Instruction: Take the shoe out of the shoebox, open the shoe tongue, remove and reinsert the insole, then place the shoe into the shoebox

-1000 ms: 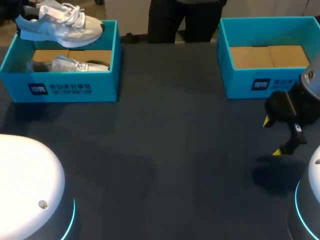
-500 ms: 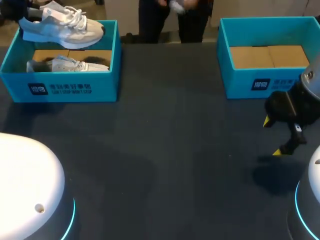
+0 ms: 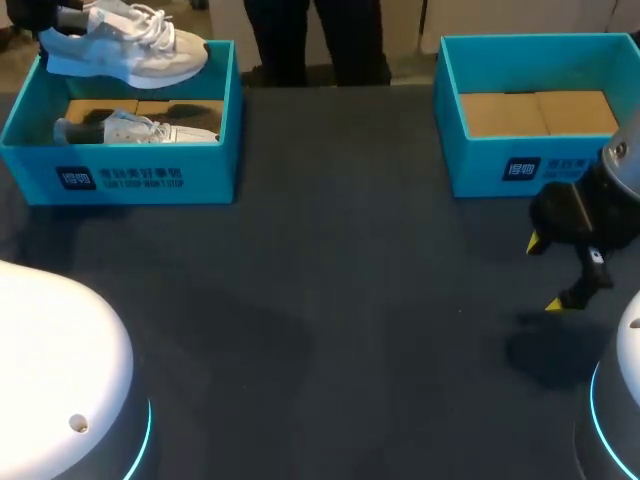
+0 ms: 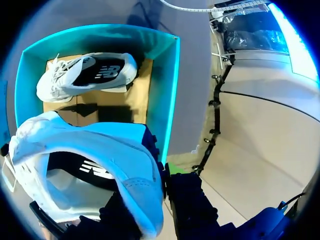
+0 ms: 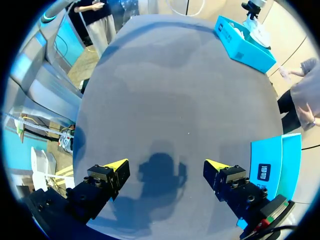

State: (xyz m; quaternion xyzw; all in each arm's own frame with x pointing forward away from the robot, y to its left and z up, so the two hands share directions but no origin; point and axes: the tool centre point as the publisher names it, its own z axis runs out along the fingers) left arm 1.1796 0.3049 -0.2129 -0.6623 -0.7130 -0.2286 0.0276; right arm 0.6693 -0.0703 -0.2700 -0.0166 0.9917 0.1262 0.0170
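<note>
Apparently clamped, shoe (image 3: 125,45) hangs above second shoe (image 3: 135,128).

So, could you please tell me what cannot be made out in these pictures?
Left gripper: cut off by the head view's corner; in the left wrist view the raised shoe covers it, so its grip is unseen.
Raised shoe's insole: hidden inside the shoe in the head view.
Left shoebox in the right wrist view: too small to show its contents.
</note>
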